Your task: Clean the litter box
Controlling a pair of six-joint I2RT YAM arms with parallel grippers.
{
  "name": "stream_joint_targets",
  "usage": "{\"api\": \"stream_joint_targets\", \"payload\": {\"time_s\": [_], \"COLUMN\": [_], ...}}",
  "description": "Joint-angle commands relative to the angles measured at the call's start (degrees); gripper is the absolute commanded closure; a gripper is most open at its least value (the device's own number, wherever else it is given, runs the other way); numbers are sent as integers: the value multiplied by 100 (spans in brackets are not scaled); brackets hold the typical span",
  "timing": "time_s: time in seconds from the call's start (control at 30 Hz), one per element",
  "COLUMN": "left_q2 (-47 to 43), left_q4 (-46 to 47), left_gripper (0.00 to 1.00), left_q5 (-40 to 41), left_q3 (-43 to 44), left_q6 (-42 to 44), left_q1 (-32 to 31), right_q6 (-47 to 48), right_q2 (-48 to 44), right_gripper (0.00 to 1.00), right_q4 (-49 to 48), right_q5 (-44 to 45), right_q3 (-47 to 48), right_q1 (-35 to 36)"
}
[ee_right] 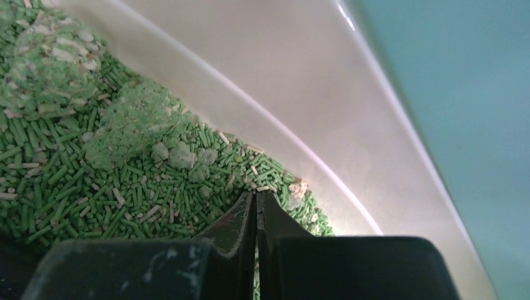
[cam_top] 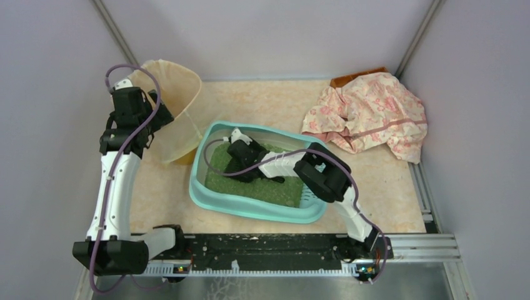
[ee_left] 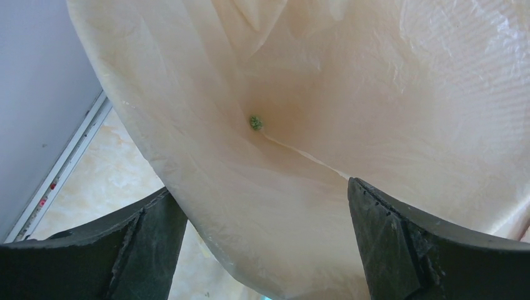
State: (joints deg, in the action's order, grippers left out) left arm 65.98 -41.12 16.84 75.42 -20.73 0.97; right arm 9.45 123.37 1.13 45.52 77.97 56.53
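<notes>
My right gripper (ee_right: pixel 256 199), fingers pressed together, has its tips among green pellets (ee_right: pixel 75 187). Just ahead lie two pale, crusted clumps (ee_right: pixel 134 122). Beyond them the litter box (ee_right: pixel 281 81) curves up around this hand, whitish inside and teal at the rim, with a slotted grate (cam_top: pixel 306 199) at the end behind my wrist. Off to that hand's left, my left gripper (ee_left: pixel 259 187) hangs spread wide at the mouth of a bag-lined bin (ee_left: pixel 387 94), one green crumb (ee_left: pixel 255 122) deep inside.
</notes>
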Motion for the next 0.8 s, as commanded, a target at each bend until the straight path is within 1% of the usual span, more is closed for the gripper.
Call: {"api": "stream_joint_targets", "payload": {"time_s": [0.0,0.2,0.43,0.77], "left_q2": [-219,-286,-298,-416], "left_q4": [162,166,179,125], "left_gripper": [1,1,1,1], "left_q5": [-146,-213,-152,-74], "left_q3": [-68,-87,-62,-78], "left_q6": [79,57,43,73], "left_q1": [17,12,17,15], "right_q6": [-361,-773,-1257,-2197], "right_q2": [383,587,552,679], "right_gripper": [100,100,100,100], "right_q4": [163,913,1444,2434], "right_q5": [454,441,232,115], "right_q3": [746,1259,1431,1922], "right_q1": [-588,-1154,-1828,-2476]}}
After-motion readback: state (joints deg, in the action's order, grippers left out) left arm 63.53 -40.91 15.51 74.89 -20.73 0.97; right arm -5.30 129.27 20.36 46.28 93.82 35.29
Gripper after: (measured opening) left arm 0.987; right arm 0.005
